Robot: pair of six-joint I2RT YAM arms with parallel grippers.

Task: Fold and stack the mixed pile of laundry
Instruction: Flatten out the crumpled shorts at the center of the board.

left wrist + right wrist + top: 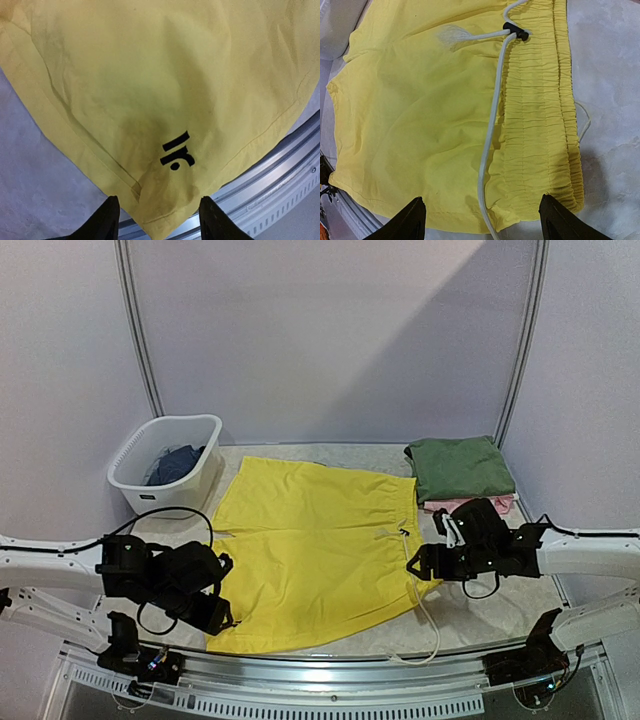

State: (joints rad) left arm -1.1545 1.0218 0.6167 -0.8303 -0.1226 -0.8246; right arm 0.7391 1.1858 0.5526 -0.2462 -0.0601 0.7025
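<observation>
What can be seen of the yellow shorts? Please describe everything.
The yellow shorts lie spread flat on the table, thin, lightly creased cloth. The gathered waistband is on the right, with a white drawstring through a black toggle. A small black logo sits near the hem corner that reaches the near rail.

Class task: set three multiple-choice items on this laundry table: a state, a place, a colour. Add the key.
1. The yellow shorts lie: A folded; B spread flat; C hanging.
2. The dark blue garment is: A in the white basket; B under the shorts; C on the rail.
3. The lower garment of the far-right stack is: A white; B pink; C black.
Key: B, waistband and hems all show; A, it shows inside the rim; B, its edge shows under the folded green garment.
</observation>
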